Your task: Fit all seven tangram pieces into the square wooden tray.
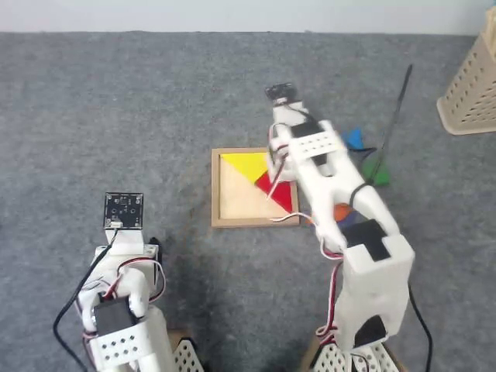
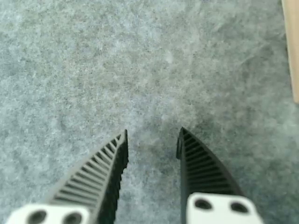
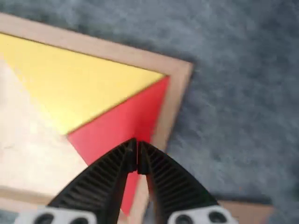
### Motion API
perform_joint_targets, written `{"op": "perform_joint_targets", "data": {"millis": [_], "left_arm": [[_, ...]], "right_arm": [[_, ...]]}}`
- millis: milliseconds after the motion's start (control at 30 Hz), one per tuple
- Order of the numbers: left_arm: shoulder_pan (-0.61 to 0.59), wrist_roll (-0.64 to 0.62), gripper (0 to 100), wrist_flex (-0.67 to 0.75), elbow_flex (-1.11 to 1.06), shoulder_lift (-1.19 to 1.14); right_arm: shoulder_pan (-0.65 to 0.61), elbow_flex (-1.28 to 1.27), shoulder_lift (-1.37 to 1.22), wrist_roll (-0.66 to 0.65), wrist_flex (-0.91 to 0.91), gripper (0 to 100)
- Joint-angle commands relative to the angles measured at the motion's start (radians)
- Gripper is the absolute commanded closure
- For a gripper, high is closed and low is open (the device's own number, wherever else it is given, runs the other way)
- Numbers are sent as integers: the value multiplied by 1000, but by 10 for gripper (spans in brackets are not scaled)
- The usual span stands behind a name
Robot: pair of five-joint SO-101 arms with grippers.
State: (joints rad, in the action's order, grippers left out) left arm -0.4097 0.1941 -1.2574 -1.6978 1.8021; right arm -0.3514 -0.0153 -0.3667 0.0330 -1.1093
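Leftmost, the left gripper (image 2: 153, 132) hangs over bare grey carpet (image 1: 116, 101), jaws well apart with nothing between them.

The square wooden tray (image 1: 215, 190) sits mid-table. A yellow triangle (image 1: 246, 164) lies along its far edge and a red triangle (image 1: 282, 194) against its right edge. The left and near parts are bare wood, so there is room for more pieces.

The right gripper (image 3: 138, 149) is poised over the red triangle by the right rim, jaws closed together and holding nothing. Contact cannot be told.

Risk: if the closed tips push down or sideways, the red triangle could ride up the rim or nudge the yellow one.

Right of the tray, a blue piece (image 1: 355, 138), a green piece (image 1: 380, 172) and an orange piece (image 1: 341, 211) lie loose close to the right arm (image 1: 341, 186). A low swing could scatter them.
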Motion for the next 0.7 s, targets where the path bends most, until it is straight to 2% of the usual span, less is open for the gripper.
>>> {"op": "perform_joint_targets", "data": {"millis": [0,67,200,333,667], "left_arm": [[-3,6,832,-3,12,8],[-3,6,832,-3,12,8],[-3,6,832,-3,12,8],[-3,6,832,-3,12,8],[-3,6,832,-3,12,8]], "right_arm": [[104,72,186,-14,-125,989],[159,71,242,-51,-185,989],[263,44,297,-210,-297,990],[331,-54,294,-276,-274,990],[302,-275,305,-285,-122,991]]}}
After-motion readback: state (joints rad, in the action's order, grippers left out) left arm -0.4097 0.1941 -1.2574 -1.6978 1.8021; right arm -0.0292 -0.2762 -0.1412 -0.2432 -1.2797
